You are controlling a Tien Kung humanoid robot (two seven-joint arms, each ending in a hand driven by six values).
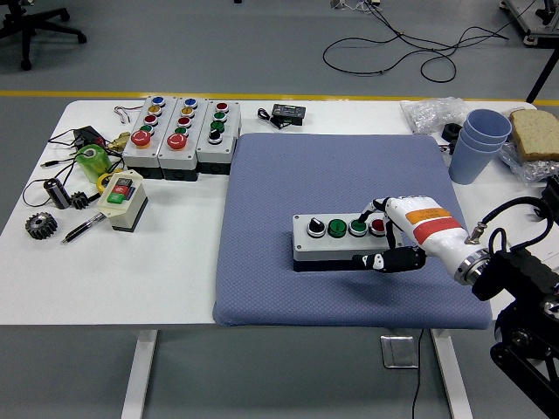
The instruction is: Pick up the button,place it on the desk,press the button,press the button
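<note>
The button box [339, 239] lies flat on the blue mat [349, 223] near the table's [175, 279] front, and the right hand [403, 231] is on its right end — thumb along the near side, fingertips [362, 214] curled down over the green and red buttons on top. At the far right stand stacked blue cups [480, 144]; their contents can't be made out, though beside them bread in a clear bag [534, 135] is visible.
</note>
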